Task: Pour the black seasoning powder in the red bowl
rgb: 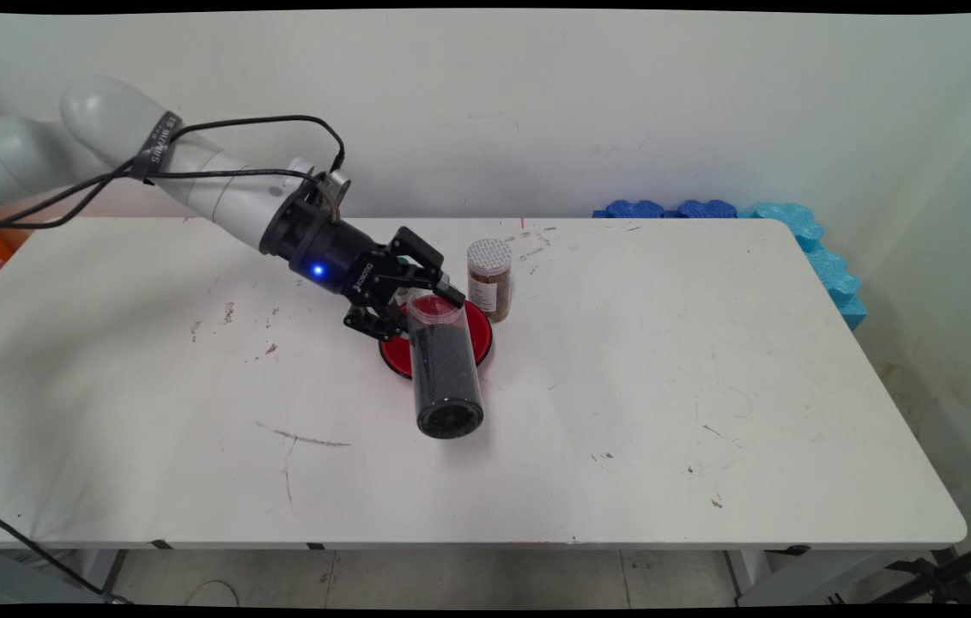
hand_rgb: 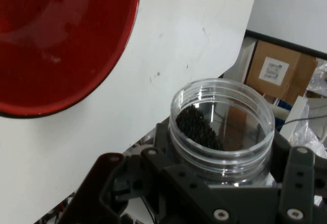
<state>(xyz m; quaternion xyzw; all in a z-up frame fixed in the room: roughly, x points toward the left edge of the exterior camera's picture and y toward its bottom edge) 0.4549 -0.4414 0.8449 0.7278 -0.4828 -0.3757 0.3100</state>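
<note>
I see my end effector (rgb: 421,300) clamped around the open-mouthed clear jar (rgb: 444,369) of dark grains, tilted above the red plate (rgb: 395,352).

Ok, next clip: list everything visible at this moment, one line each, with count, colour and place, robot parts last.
clear jar: one, clear plastic, dark grains inside, open mouth, tilted above the red plate's near side, held in the gripper
red plate: one, red, on the table near its middle, under the jar and gripper
spice jar: one, brown contents, white perforated lid, upright just behind the plate
table: one, white, scuffed, fills the main view
foam pieces: several, blue, along the table's far right edge
cardboard box: one, brown, beyond the table in the hand view
gripper: one, black, clamped on the clear jar
arm: one, white, from upper left, black cables
</note>
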